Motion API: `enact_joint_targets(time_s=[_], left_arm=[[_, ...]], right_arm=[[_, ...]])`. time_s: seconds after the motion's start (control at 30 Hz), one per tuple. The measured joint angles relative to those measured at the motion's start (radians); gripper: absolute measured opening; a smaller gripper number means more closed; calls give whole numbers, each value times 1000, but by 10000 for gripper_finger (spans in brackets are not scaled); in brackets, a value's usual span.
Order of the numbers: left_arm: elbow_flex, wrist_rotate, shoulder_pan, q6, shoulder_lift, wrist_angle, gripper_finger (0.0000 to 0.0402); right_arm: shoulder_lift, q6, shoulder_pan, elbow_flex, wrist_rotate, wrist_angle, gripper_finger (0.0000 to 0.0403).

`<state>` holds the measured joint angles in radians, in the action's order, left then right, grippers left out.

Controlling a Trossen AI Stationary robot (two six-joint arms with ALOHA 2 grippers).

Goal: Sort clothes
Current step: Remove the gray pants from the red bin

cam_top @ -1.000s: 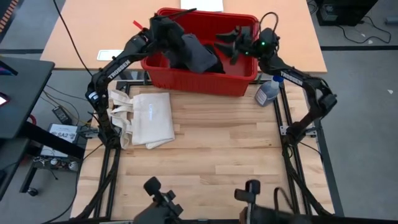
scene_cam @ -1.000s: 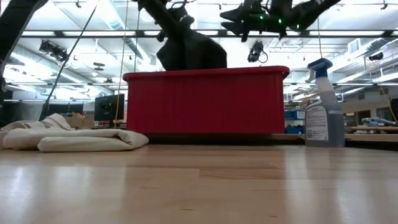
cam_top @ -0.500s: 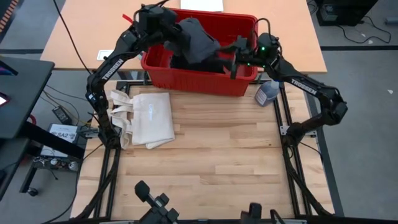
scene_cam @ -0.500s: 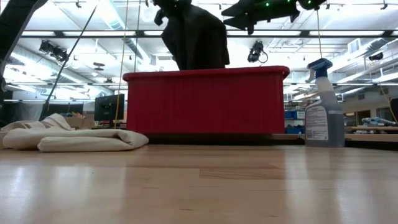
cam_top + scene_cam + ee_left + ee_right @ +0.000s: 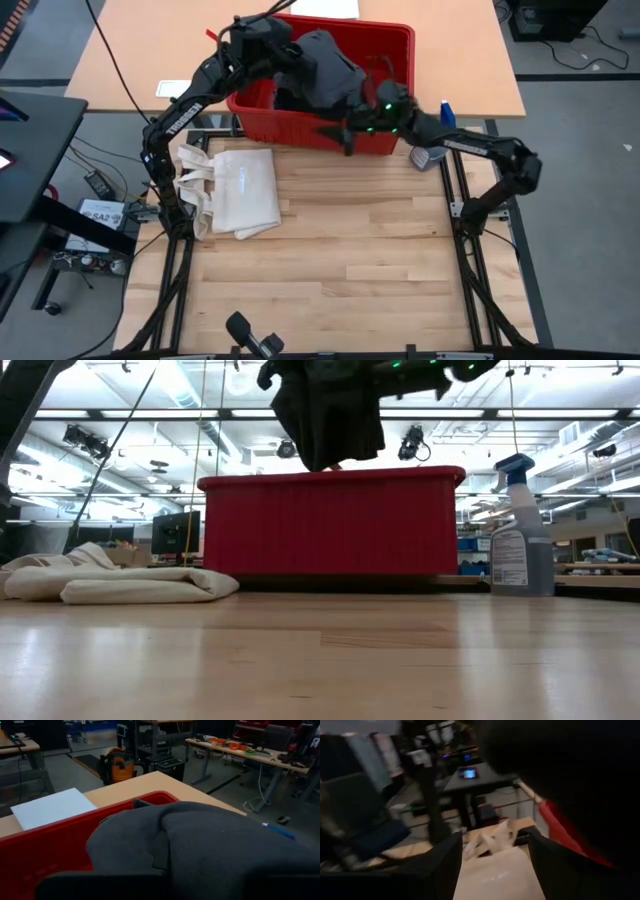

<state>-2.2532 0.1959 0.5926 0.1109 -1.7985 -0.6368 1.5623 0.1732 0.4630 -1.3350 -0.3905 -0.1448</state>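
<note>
"trossen" on left arm [image 5: 180, 112]

Tote bag [image 5: 238, 190] and spray bottle [image 5: 432, 152] flank bare table [image 5: 360, 260]; red bin [image 5: 300, 130] blocks the back.

Worktop [image 5: 340, 260]: pale wooden planks, on a dark metal frame.
Red bin [image 5: 300, 128]: stands at the far edge of the worktop, near the middle.
Tote bag [image 5: 240, 190]: cream-white cloth, lies flat near the left edge, handles bunched toward the left.
Spray bottle [image 5: 518, 540]: upright, clear with a blue trigger top, just beside the bin's right end.
</note>
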Motion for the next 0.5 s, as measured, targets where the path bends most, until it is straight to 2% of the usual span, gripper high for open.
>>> enact_joint_targets(time_s=[0.17,0.3,0.4,0.5], left_arm=[[0,16,-29,41,10,30,27],[1,34,-58,30,51,20,27],[0,38,-79,-3,95,-18,27],[-1,40,-103,-46,126,-110,27]], right_arm=[[61,84,-59,0,239,-128,228],[68,82,-52,0,417,-124,219],[56,49,-20,0,459,-141,215],[24,37,15,0,429,-152,215]])
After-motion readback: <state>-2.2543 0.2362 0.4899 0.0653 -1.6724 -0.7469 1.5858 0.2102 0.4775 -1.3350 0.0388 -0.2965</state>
